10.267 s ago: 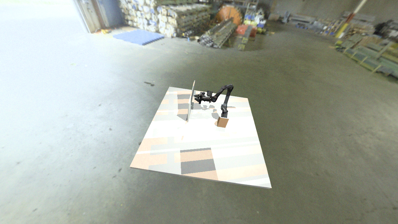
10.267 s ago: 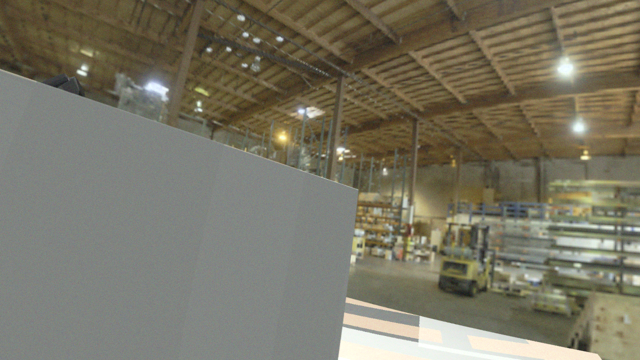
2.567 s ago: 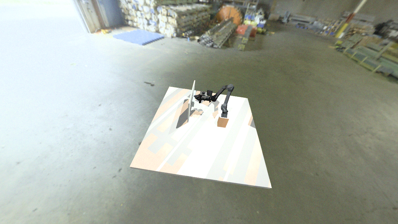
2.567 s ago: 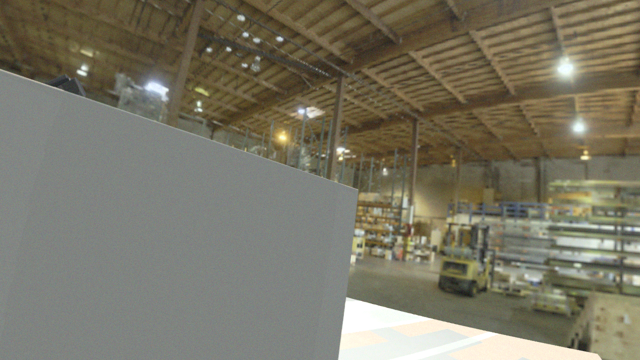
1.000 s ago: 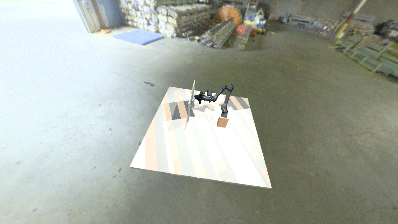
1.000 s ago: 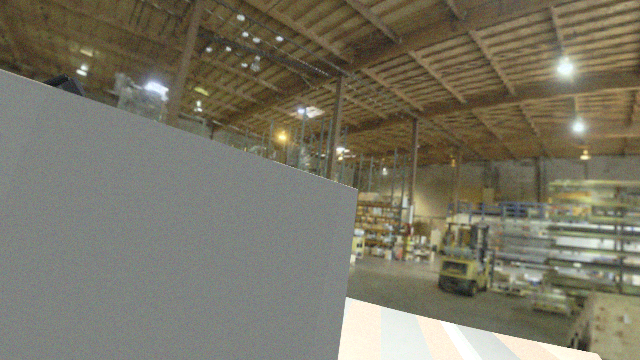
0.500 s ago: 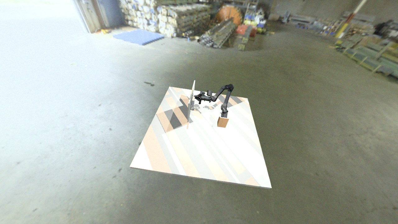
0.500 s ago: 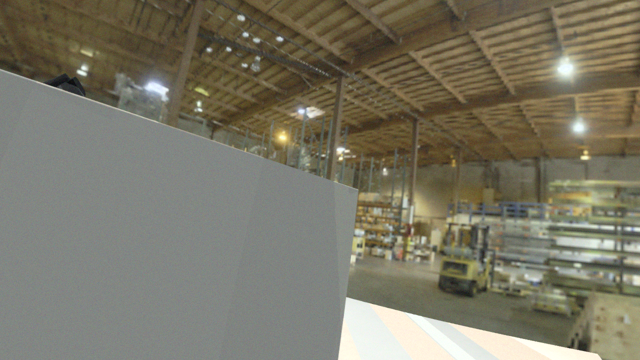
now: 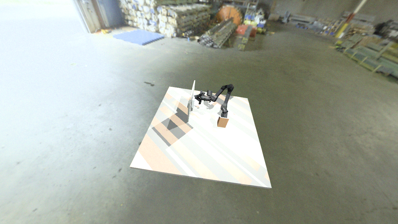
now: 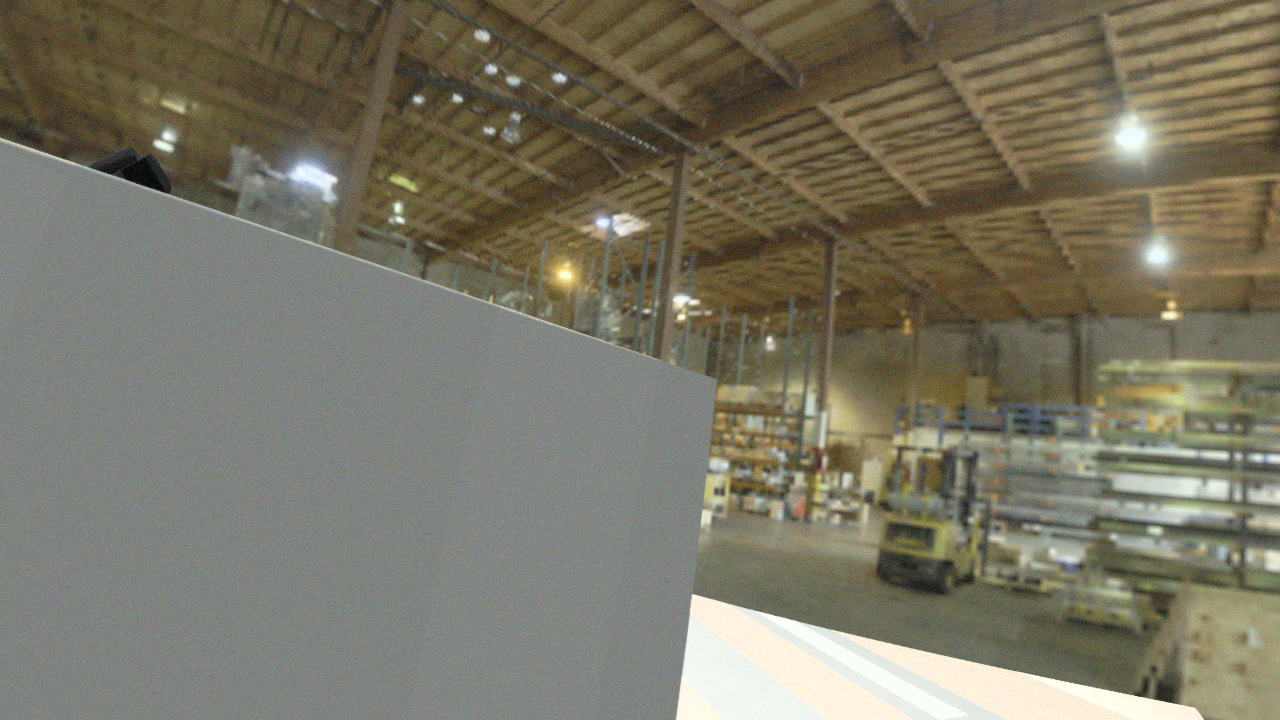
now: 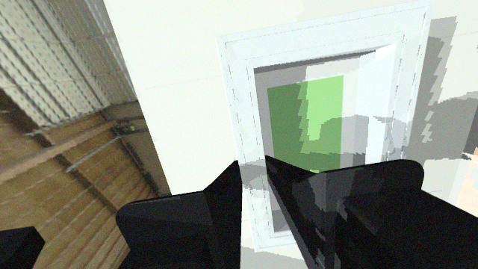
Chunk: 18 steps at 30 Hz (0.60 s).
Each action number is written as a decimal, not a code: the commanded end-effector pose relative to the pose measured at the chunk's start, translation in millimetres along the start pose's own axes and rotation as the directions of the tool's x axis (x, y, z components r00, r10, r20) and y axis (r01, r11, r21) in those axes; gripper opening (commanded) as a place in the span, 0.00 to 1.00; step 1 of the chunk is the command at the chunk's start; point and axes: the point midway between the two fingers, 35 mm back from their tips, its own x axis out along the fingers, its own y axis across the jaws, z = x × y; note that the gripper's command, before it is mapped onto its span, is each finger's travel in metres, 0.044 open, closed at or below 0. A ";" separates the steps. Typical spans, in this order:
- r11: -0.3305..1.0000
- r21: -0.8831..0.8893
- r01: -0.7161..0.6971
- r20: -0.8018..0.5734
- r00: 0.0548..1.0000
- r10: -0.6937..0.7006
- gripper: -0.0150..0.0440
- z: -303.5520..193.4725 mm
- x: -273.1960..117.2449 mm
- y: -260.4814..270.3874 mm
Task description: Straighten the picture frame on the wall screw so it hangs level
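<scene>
The picture frame (image 11: 328, 34) is pale with a green picture in a grey inner border. In the wrist view it hangs against the white wall panel (image 11: 168, 93) (image 10: 358, 501), whose free edge and the ceiling lie to the left, so the image is turned sideways. My gripper (image 11: 251, 163) (image 9: 195, 96) is shut on the rail at the image's left, which looks like the frame's upper rail. The fingers hide part of the frame's lower part in the image. The top camera sees the panel nearly edge-on. The screw and notched strip are hidden. I cannot tell the exact tilt.
The arm stands on a brown block (image 9: 222, 122) on the striped table (image 9: 211, 167), to the right of the panel in the top view. In the exterior view the panel's back hides the frame and most of the arm. Shadows fall across frame and panel.
</scene>
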 end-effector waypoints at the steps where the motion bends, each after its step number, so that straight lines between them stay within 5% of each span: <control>1: 1.000 -0.001 0.000 0.000 1.000 0.000 0.39 0.0 0.0 0.0; 8: 1.000 -0.001 0.000 0.000 1.000 0.000 0.69 0.0 0.0 0.0; 13: 1.000 -0.018 0.000 0.000 1.000 0.000 0.69 1.9 -6.3 0.2; 18: 0.989 -0.145 0.003 -0.001 1.000 -0.003 0.69 8.0 -53.0 0.9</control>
